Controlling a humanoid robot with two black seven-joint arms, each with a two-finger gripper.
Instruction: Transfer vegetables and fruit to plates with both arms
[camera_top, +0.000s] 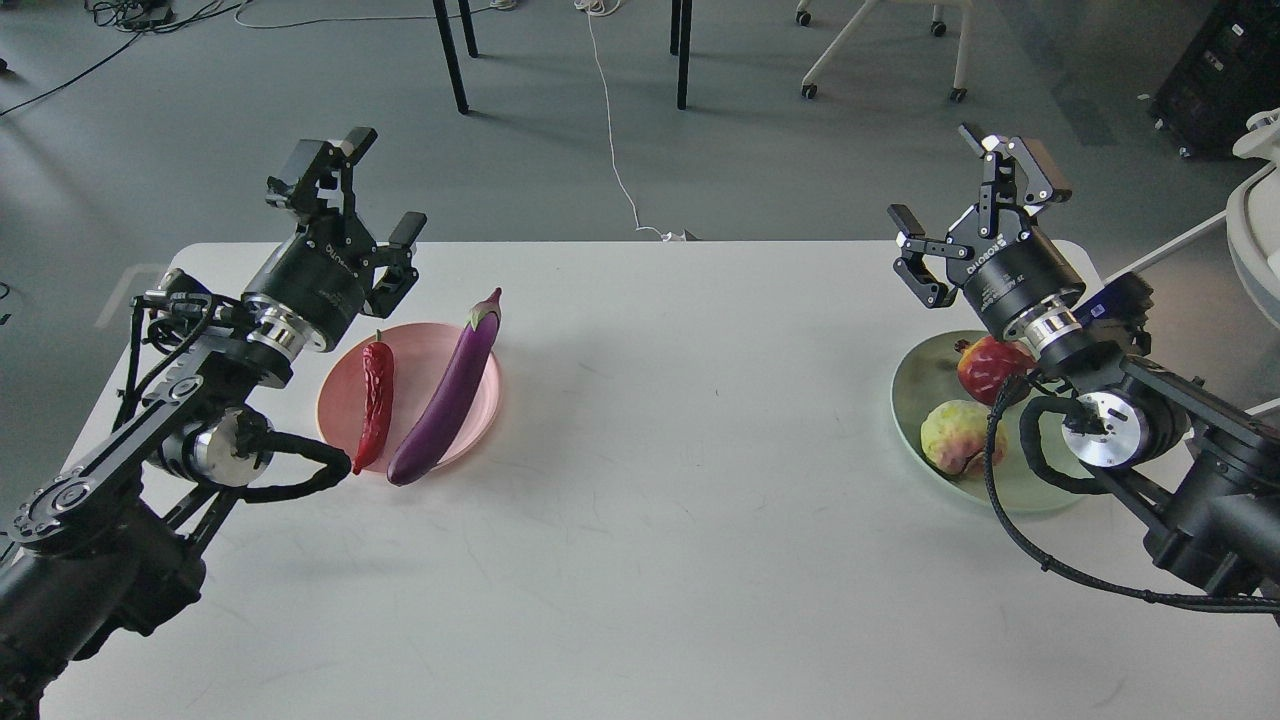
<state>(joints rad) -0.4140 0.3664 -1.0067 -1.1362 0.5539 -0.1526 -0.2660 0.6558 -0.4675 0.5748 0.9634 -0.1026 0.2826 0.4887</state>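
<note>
White tabletop (650, 500) fills the near view, bare in the middle; on the pink plate (340, 400) lie the red chili (376, 405) and the eggplant (448, 395), its ends overhanging the rim; on the green plate (925, 375) sit the yellow-green fruit (950, 435) and the dark red fruit (985, 365); the transfer looks done. Left gripper (365, 190) and right gripper (950, 215) hang splayed and empty above the plates; next seems only a withdrawal. Beyond: grey floor, chair legs (455, 60), a white cable (610, 120).
</note>
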